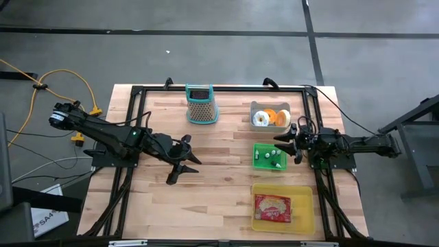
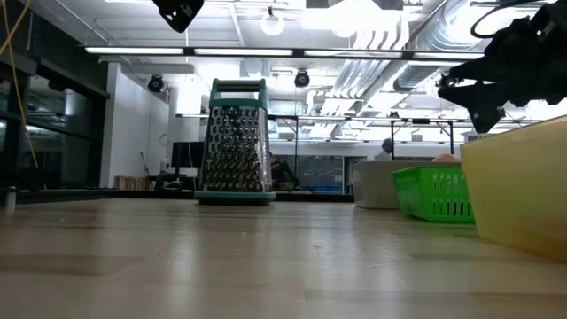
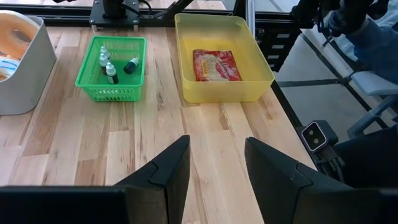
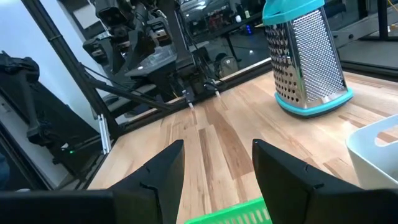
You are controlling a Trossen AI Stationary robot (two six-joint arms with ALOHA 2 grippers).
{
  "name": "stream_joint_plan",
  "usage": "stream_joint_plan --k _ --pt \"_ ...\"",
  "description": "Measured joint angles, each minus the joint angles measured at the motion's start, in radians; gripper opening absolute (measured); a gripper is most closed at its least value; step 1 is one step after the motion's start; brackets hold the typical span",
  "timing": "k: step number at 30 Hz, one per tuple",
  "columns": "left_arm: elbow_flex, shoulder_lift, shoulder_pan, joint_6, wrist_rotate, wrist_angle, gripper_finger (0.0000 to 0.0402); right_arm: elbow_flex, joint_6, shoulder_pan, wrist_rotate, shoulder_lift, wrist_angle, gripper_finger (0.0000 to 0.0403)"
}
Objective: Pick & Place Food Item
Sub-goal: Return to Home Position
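The food item is a red packet (image 1: 273,208) lying flat on the floor of a yellow bin (image 1: 305,206) at the near right; the left wrist view shows the packet (image 3: 215,65) too. My left gripper (image 3: 217,146) hangs open above the bare middle of the table (image 1: 184,165), pointing toward the right side, well short of the bin. My right gripper (image 4: 219,149) stands open at the right edge (image 1: 282,143), level, over the far rim of a green basket (image 1: 269,156). Neither has anything between its fingers.
A grey tub (image 1: 269,118) with doughnuts stands at the far right. The green basket (image 3: 112,70) holds small bottles. A teal-framed metal grater (image 1: 202,104) stands upright at the far middle. Black frame rails (image 1: 137,92) run around the wooden top.
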Motion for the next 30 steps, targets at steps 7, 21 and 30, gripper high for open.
stream_joint_plan --k 7,21,30 --pt "0.0 0.0 0.0 0.0 0.0 0.0 0.0149 0.0 -0.001 0.0 -0.001 0.0 0.001 0.0175" --pt "0.0 0.0 0.0 0.086 0.068 -0.043 0.0149 -0.002 0.022 0.0 -0.081 0.0 -0.003 0.0175" --pt "0.0 -0.006 -0.04 0.115 0.164 -0.059 0.0149 -0.002 0.022 0.0 -0.079 0.0 0.0 0.0175"
